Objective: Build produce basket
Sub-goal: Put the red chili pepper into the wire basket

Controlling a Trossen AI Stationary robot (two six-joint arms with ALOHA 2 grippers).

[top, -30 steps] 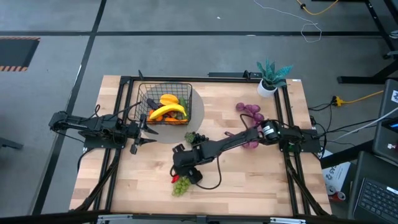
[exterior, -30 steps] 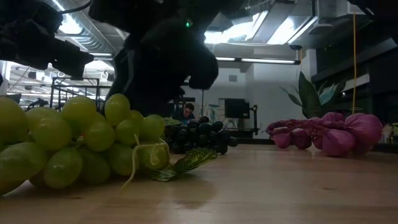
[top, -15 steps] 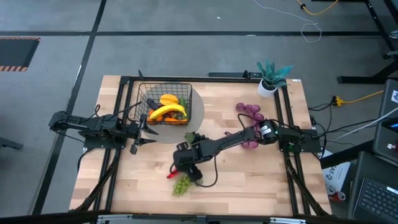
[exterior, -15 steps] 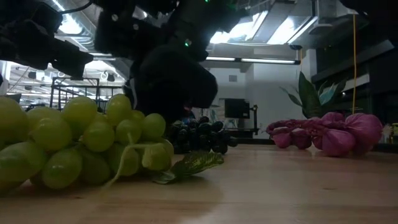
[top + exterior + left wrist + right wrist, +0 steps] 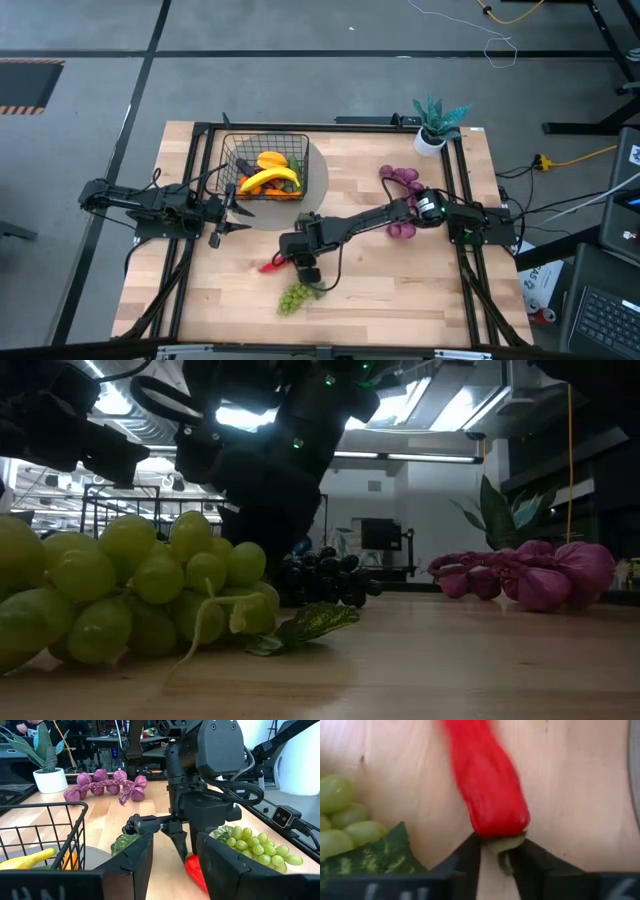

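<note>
The black wire basket stands at the far left of the table on a grey disc, with a yellow banana and an orange piece in it. A red chili lies on the table at mid front, and my right gripper is shut on its stem end. Green grapes rest on the wood just nearer. Dark grapes sit beside the disc, mostly under the right arm. My left gripper waits open near the basket's near side. My right gripper pinches the chili's green stem cap between its two fingers. The fingers come from above, slanting toward the table's left, and lie in line with the chili. The red body stretches away from the fingers, low over the wood.
A purple string of bulbs lies at the right, partly under the right arm. A teal plant in a white pot stands at the far right corner. Black frame rails run along both table sides. Bare wood lies at the near right.
My right gripper has gone toward the far edge, away from the green grapes, and has shut on the chili's stem end. The chili has been drawn away from the grapes and turned, its tip now pointing toward the table's left.
</note>
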